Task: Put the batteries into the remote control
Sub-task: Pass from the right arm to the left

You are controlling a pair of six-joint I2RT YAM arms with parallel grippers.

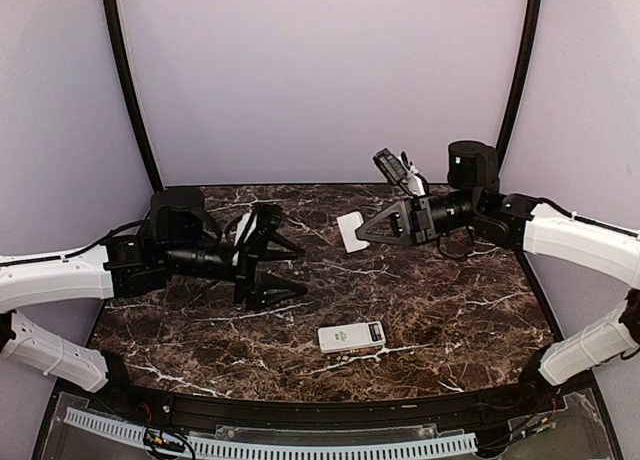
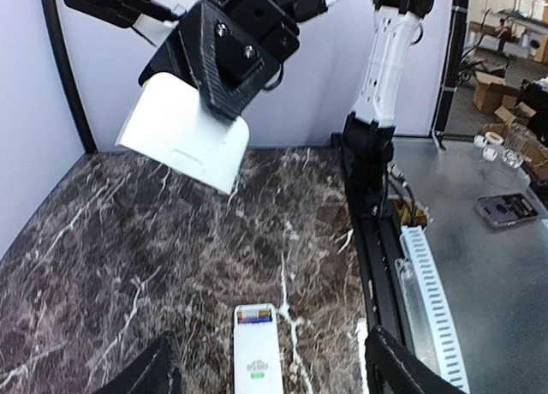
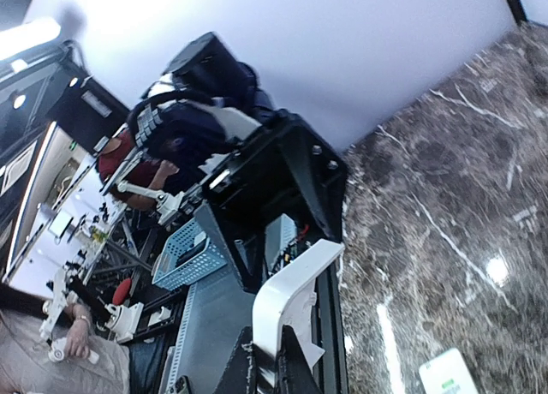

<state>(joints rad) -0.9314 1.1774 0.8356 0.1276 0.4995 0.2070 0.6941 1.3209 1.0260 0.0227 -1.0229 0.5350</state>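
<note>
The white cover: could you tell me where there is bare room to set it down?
Bare marble: right of the remote control to the table edge; left of it, nearside of the left gripper. Bare too between that and the right gripper.

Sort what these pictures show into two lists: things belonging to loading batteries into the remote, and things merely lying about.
Belonging to the job: remote control, lying on the marble table; flat white cover piece, gripped by the right gripper; left gripper, open and empty.

Merely lying about: dark phone-like device, cardboard box and white slotted strip, all beyond the table's edge.
</note>
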